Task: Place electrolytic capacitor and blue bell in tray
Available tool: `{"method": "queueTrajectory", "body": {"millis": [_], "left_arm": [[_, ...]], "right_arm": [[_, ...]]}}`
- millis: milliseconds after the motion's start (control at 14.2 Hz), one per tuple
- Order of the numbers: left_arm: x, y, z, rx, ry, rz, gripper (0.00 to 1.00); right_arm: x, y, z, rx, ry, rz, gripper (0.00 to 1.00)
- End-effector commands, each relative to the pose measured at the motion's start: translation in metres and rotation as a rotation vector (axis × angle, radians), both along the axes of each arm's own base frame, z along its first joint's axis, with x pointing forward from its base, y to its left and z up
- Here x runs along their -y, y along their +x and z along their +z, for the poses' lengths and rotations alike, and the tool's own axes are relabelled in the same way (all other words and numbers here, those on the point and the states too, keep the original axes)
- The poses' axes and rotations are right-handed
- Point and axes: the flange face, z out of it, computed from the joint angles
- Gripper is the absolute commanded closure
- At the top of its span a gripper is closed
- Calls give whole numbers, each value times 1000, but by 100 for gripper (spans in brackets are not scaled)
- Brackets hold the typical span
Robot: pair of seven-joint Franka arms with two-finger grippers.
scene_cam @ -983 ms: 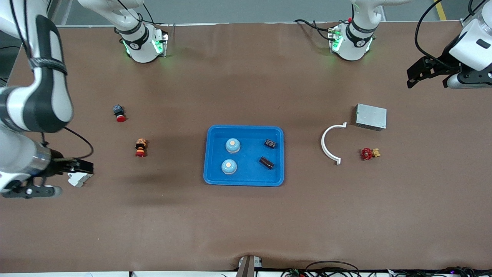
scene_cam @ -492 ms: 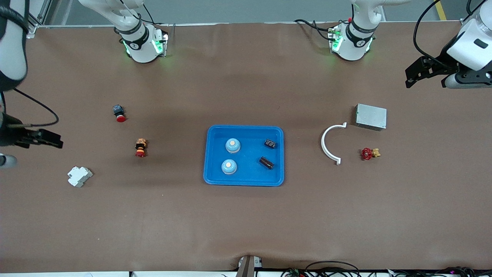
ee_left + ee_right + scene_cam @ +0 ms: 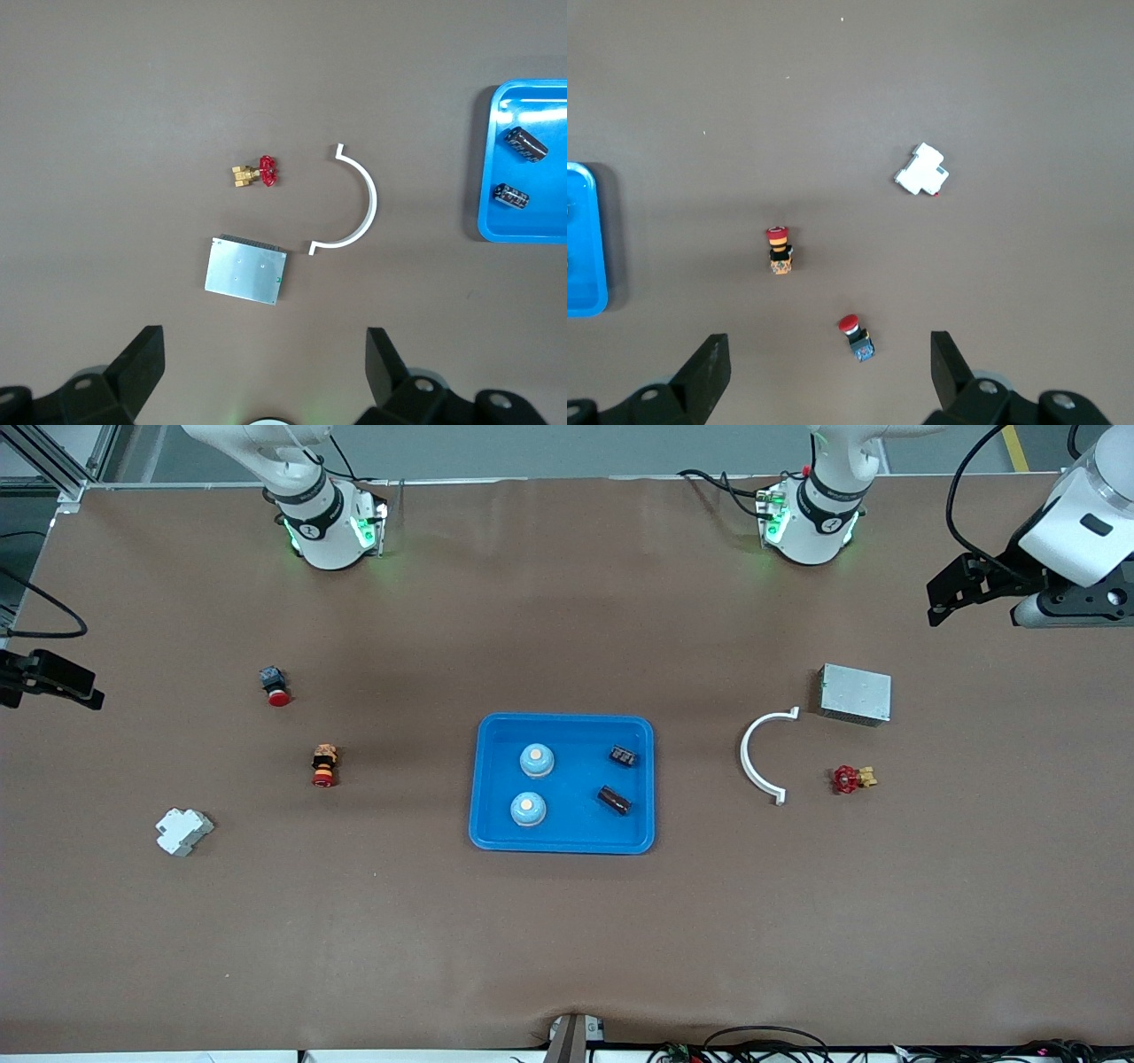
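With two blue bells (image 3: pixel 536 760) and two electrolytic capacitors (image 3: pixel 614 799) lying in the tray (image 3: pixel 564 847), the left gripper (image 3: pixel 263 372) and right gripper (image 3: pixel 824 367) hung open over the bench ends, so placing looked finished, with nothing further needed.

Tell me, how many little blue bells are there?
2. Both sit in the blue tray, toward the right arm's end: one bell farther from the front camera, the other bell nearer. None seems hidden.

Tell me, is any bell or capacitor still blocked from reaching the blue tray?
No: nothing is. Both light blue bells and both dark cylindrical capacitors already lie in the shallow bright blue plastic tray.
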Motion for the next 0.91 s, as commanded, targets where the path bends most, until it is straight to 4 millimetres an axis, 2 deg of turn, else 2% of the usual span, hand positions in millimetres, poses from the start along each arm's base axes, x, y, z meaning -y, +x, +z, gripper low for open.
{"method": "queueTrajectory", "body": {"millis": [0,281,492,843], "left_arm": [[-1,-3,5,4,-9,-10,0],[1,-5,6,3,-7,-13,0],[10,-4,5,6,-6,-19,0],[8,-2,3,3,-8,-5,0]], "right_arm": [[6,-12,11,-18,13,-16,0],[18,-29,33,2,13,-38,0],[17,-35,35,-18,25,-42,0],[15,-43,41,-31,44,-67,0]]}}
